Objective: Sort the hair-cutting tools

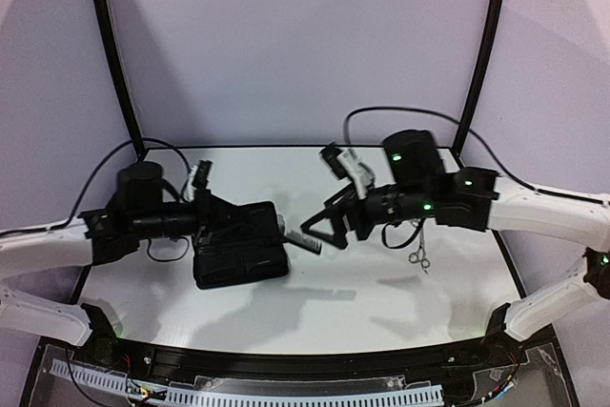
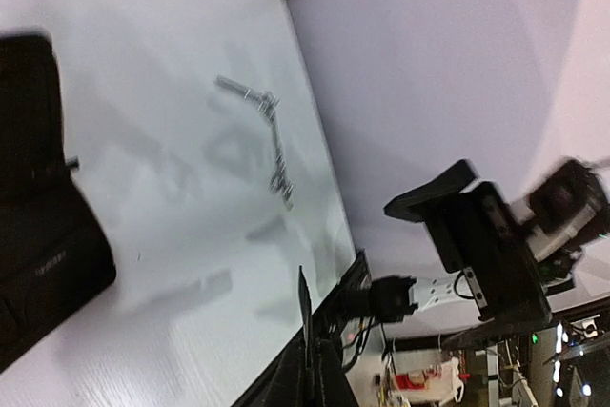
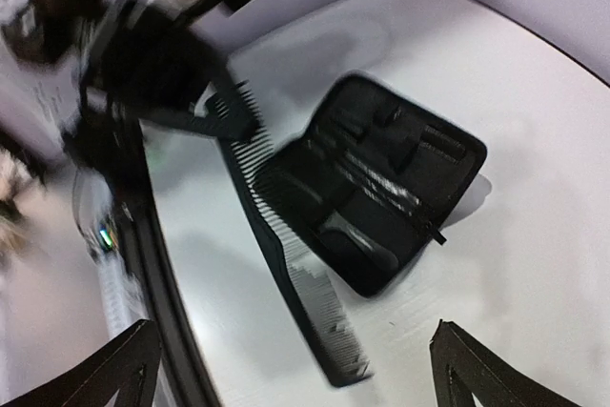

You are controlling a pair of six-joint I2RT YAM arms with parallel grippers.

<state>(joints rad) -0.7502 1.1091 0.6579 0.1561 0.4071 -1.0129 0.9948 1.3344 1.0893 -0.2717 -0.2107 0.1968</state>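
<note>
Comb, seemingly in left gripper, beside case

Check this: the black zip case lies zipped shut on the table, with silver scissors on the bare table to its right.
One thing is wrong: the black zip case lies open, not zipped shut; the right wrist view shows its inside. The silver scissors do lie on the bare table to its right.

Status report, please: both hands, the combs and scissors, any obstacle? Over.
Status: right hand open, over comb held in the air by left hand. Then left hand at case, gripping comb. Pair of scissors loose on table. No obstacle seen.
</note>
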